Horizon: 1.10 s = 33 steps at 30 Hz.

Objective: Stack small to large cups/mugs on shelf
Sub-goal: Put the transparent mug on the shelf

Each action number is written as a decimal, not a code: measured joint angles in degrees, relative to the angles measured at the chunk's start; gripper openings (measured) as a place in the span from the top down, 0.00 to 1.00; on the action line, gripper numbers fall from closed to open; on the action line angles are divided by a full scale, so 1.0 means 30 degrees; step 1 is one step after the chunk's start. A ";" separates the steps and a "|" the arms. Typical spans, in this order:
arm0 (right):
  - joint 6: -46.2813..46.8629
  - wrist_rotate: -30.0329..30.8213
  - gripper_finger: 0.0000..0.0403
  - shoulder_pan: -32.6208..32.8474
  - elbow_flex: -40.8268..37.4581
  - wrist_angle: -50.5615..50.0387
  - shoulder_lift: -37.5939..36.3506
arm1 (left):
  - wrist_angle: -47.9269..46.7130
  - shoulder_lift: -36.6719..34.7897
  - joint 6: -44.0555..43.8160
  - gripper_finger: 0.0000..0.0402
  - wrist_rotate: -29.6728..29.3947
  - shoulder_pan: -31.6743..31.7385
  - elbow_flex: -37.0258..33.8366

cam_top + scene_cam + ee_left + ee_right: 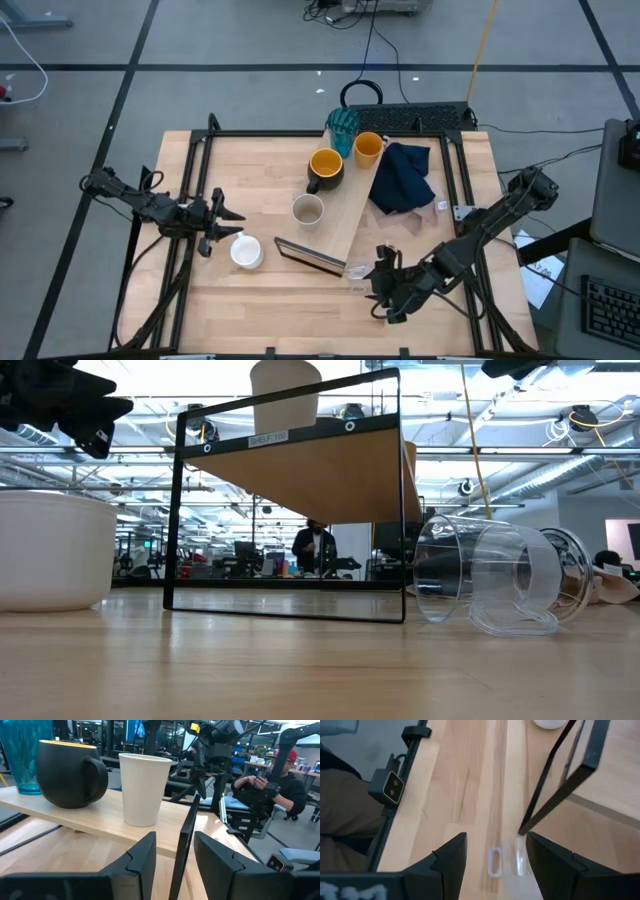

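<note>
- Shelf [345,215] — a long light-wood board on a thin black frame, running diagonally through the middle of the high view. From upper right down it carries the ribbed teal tumbler [343,128], orange cup [368,148], dark mug [325,167] and beige cup [308,210] — apparently mixed in size.
- Clear glass [495,575] lies tipped on the table by the shelf's lower end; smooth, transparent, likely to roll.
- White mug [247,251] stands lower left, off the shelf.
- Right gripper [385,295], jaws open and empty, hovers just above the glass — probably lining up a pick.
- Left gripper [218,228], also open and empty, is beside the mug.

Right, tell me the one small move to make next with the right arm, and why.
Probably lower the right gripper onto the clear glass and close. The glass lies on its side on the table, beside the shelf's dark frame end, off the board. The right gripper hovers just above it, fingers apart. The left gripper waits beside the white mug.
</note>
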 joint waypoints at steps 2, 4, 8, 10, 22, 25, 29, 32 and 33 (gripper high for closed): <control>0.0252 -0.0013 0.52 0.0000 0.0000 0.0360 0.0244 | -0.0142 0.0000 -0.0005 0.67 0.0005 0.0000 0.0000; 0.0564 -0.0623 0.52 0.0007 0.0000 0.0602 0.0572 | -0.0146 0.0000 -0.0005 0.67 0.0012 0.0000 0.0000; 0.1157 -0.1530 0.52 0.0016 -0.0004 0.0685 0.1402 | -0.0118 0.0000 -0.0005 0.67 0.0020 0.0000 0.0000; 0.1165 -0.1624 0.52 0.0036 -0.0007 0.0737 0.1907 | -0.0131 0.0000 -0.0029 0.67 0.0027 0.0000 0.0000; 0.1950 -0.2674 0.52 0.0044 -0.0029 0.0263 0.3938 | -0.0134 0.0000 -0.0443 0.67 0.0413 0.0003 0.0000; 0.2103 -0.2667 0.52 0.0044 -0.0029 0.1021 0.4556 | -0.0123 0.0000 -0.0433 0.67 0.0693 0.0000 0.0000; 0.2485 -0.3028 0.52 0.0022 -0.0036 0.1445 0.5468 | -0.0133 0.0000 -0.0362 0.67 0.1118 0.0000 0.0000; 0.3000 -0.3032 0.52 0.0015 -0.0036 0.1748 0.5689 | -0.0128 0.0000 -0.0337 0.67 0.1429 0.0000 0.0000; 0.3037 -0.3031 0.52 0.0015 -0.0036 0.1936 0.5741 | -0.0136 0.0000 -0.0333 0.67 0.1508 0.0000 0.0000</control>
